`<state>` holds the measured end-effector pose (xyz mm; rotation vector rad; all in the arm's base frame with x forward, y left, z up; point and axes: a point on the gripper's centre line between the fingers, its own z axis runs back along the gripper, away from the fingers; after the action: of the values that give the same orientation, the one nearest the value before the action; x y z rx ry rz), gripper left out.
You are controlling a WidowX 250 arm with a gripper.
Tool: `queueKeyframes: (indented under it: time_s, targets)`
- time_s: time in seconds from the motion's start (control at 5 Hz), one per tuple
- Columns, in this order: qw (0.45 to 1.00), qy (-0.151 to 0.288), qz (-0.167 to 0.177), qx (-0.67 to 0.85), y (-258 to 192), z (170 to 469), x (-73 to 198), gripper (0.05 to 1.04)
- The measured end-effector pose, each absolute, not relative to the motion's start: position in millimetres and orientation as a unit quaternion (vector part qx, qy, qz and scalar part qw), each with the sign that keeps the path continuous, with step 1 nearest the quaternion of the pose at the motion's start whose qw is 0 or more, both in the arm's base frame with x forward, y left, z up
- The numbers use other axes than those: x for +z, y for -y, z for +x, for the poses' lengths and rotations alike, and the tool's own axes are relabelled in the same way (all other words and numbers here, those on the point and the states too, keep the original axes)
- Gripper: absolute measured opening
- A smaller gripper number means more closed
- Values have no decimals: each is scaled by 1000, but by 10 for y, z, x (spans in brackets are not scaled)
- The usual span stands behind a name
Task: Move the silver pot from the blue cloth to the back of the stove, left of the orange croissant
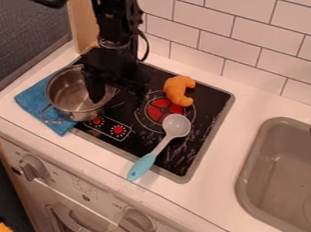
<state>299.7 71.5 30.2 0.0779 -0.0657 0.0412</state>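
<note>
Hand (117, 96), fingers apart, hangs at the metal pot (67, 96), partly over blue cloth (31, 99); no grasp seems made yet.

Spoon (159, 150) lies right of pot (70, 94).

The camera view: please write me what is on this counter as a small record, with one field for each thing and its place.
claw: at the upper right part of the pot; contact cannot be told
pot: metal, partly on the blue cloth, at the left side of the stove top
orange curved toy: on the stove top, by the red burner marking
spoon: slanted, bowl on the stove top, light blue handle toward the counter's front edge
sink: right of the stove top
</note>
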Motion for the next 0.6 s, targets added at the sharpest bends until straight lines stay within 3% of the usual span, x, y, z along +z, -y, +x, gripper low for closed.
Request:
queueKeyframes:
  time_s: [0.4, 0.6]
  targets:
    - [999, 23, 39, 20, -760, 3022, 182, 345]
    - [999, 25, 40, 23, -759, 3026, 187, 147]
